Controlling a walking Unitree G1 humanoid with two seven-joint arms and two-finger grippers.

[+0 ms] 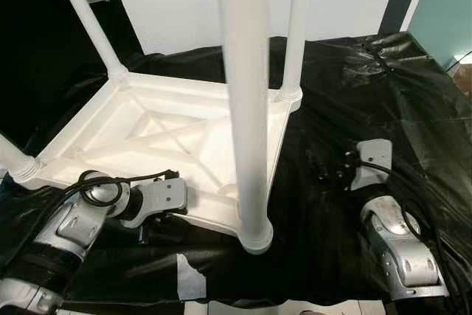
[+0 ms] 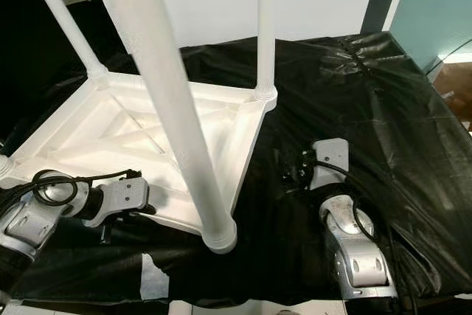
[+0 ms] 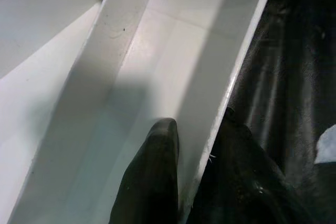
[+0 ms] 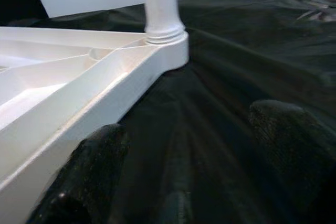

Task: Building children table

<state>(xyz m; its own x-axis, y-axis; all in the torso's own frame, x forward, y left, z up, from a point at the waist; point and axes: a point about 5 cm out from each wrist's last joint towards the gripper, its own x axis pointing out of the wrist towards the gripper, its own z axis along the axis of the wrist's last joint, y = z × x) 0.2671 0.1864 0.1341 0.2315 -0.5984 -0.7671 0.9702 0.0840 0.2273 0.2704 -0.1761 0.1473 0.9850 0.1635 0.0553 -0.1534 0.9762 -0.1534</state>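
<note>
left eye view: a white plastic children's table (image 1: 177, 138) lies upside down on a worktop covered in black sheeting (image 1: 346, 101), its ribbed underside up and four legs standing from the corner sockets; the near leg (image 1: 247, 108) rises from the closest corner. the left gripper (image 1: 151, 230) sits at the near rim of the table, the right gripper (image 1: 328, 166) hovers just over the sheeting just beside the table's right edge, apart from it. right eye view: same layout; the far right leg (image 2: 265, 27) is seated in its socket, and a patch of pale tape (image 2: 153, 278) shows on the sheeting near the front. left wrist view: the jaws straddle the thin rim (image 3: 231, 82), one finger (image 3: 152, 177) inside the tray-like underside, the other outside, closed on or very nearly on the rim. right wrist view: the jaws stand wide open and hold nothing, one finger (image 4: 84, 171) close by the table's side wall (image 4: 105, 103). handling, as a judgement: the moulded plastic looks light, stiff and smooth, so likely slippery; the rim or a leg near its socket offers the firmest hold, while a grip high on a leg may lever it loose.
</note>
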